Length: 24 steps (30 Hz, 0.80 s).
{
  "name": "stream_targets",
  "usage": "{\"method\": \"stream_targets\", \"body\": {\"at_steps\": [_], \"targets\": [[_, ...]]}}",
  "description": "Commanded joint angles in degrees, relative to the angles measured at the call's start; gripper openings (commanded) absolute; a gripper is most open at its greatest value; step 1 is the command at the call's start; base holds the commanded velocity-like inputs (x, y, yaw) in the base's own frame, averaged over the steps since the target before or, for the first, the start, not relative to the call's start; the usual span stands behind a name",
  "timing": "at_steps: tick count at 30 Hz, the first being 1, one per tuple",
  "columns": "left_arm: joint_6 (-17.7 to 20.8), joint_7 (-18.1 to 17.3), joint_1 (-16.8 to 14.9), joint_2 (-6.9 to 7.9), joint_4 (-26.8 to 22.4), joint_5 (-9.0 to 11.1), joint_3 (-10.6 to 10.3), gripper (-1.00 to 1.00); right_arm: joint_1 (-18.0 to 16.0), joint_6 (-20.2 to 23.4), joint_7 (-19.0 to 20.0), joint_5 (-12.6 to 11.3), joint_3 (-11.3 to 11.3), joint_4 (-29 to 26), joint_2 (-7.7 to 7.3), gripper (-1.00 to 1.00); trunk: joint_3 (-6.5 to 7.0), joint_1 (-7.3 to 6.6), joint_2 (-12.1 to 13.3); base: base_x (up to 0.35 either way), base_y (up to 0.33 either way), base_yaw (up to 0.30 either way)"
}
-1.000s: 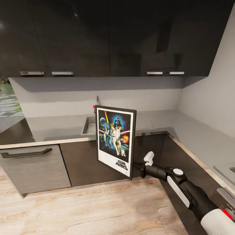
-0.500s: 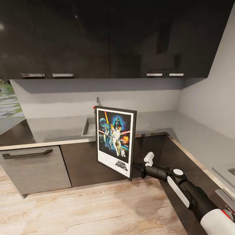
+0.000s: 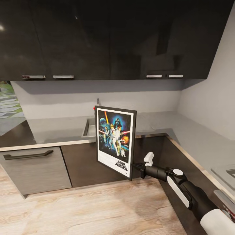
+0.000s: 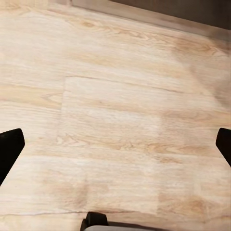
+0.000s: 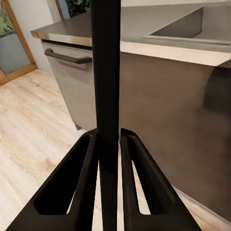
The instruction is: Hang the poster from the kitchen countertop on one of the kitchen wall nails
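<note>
Jaws first: our left gripper (image 4: 115,144) is spread wide over bare wood floor (image 4: 115,96), its two dark fingertips (image 4: 9,149) at opposite edges of the wrist view w/ nothing between them. Our right gripper (image 5: 109,139) is clamped on the poster (image 3: 115,141), gripping the lower part of its right edge (in the right wrist view the thin black frame (image 5: 106,72) runs edge-on between both fingers).

Left to right in the head view: a grey drawer front w/ a dark bar handle (image 3: 26,154) sits under the kitchen countertop (image 3: 55,129); then the sink (image 3: 88,127), partly hidden behind the poster. The poster is held upright in the air in front of the counter, clear of floor and worktop, art facing us. Right of it comes the right arm (image 3: 182,189), reaching in from lower right, and the countertop's other leg along the light grey wall (image 3: 212,94). Dark upper cabinets (image 3: 98,39) span the top.
</note>
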Motion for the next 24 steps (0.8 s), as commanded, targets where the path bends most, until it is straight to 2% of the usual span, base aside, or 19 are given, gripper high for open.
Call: {"method": "stream_targets", "body": {"at_steps": [1, 24], "targets": [[0.06, -0.38, -0.01, -0.02, -0.04, 0.22, 0.15, 1.00, -0.06, 0.60, 0.10, -0.72, 0.11, -0.03, -0.03, -1.00, 0.11, -0.21, 0.35, 0.000, 0.000, 0.000], [0.06, -0.38, -0.01, -0.02, -0.04, 0.24, 0.15, 1.00, -0.06, 0.42, 0.10, -0.81, 0.19, -0.03, 0.20, -1.00, 4.24, -5.26, 9.58, 0.000, 0.000, 0.000]]}}
